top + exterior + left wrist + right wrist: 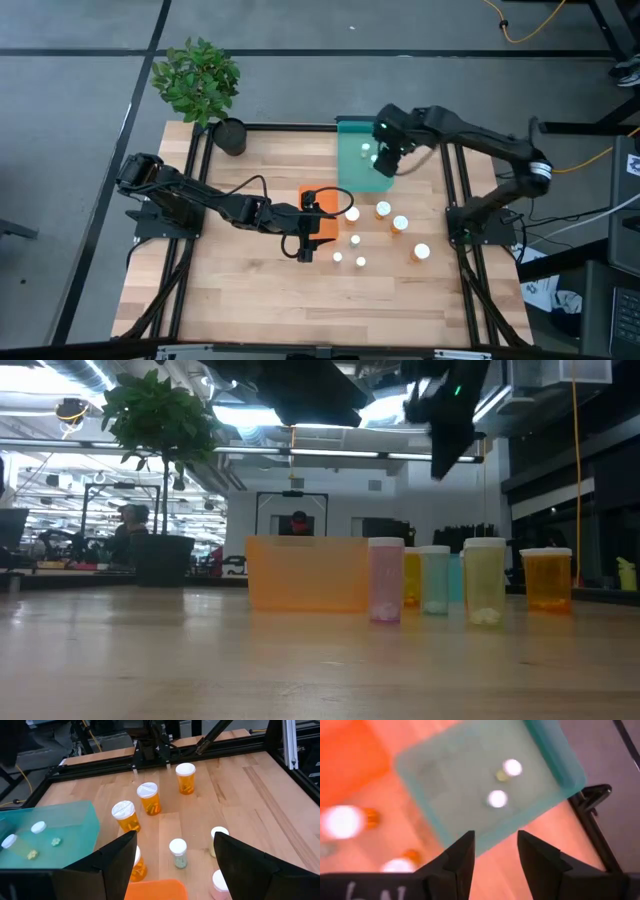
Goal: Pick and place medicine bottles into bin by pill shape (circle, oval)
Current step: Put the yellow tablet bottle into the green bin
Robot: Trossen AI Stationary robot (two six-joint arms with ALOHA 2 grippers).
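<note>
From the high view we start at the table's (250, 290) far-left corner, where a potted plant (200, 85) sits on the edge, its pot dark and its base partly lost against the frame rail. The left arm reaches in from the left edge toward the middle; the left gripper (307, 240) hangs over the near end of the orange bin (322, 212), jaws wide apart and holding nothing, and the arm covers much of that bin so we cannot see its contents. Just right of the orange bin the loose medicine bottles (383, 210) stand scattered across mid-table, white caps up; from above we count about seven, some amber-bodied, some small and pale. One bottle (137, 865) next to the orange bin is half hidden behind the gripper's finger in the left wrist view. Pill shapes inside are too small for us to make out. Further right, against the far edge, the teal bin (362, 165) holds two bottles (497, 798), blurred in the right wrist view. The right gripper (386, 160) hovers above the teal bin's right side, its jaws parted with a narrow gap and nothing between them. In the low view the grippers are cut off by the upper border.
</note>
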